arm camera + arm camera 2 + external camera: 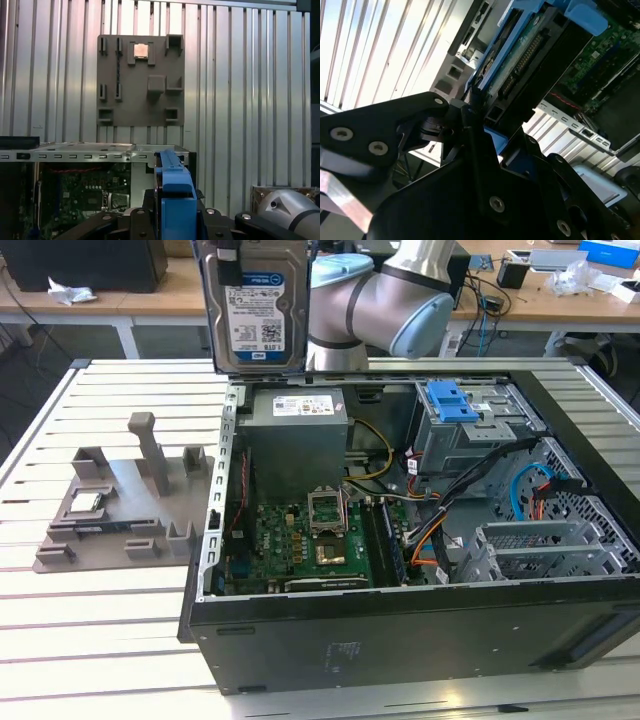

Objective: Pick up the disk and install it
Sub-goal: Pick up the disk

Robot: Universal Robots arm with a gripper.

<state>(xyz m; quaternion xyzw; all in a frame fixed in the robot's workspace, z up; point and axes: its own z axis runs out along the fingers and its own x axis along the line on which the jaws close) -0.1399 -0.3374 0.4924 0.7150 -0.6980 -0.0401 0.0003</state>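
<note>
disk (253, 305) label: print, barcodes, only the largest print readable.

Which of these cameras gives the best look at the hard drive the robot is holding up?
The exterior view: the hard drive is held upright with its labelled face toward the camera. The first wrist view shows its blue frame edge-on; the second wrist view shows its connector side close up.

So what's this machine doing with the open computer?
A robot arm holds a disk up in the air. Its gripper is shut on the disk, which hangs upright over the far edge of the open case. The disk is not yet installed. The drive cage with a blue bracket is inside the case, toward the exterior view's right. A grey tray lies on the table beside the case.
</note>
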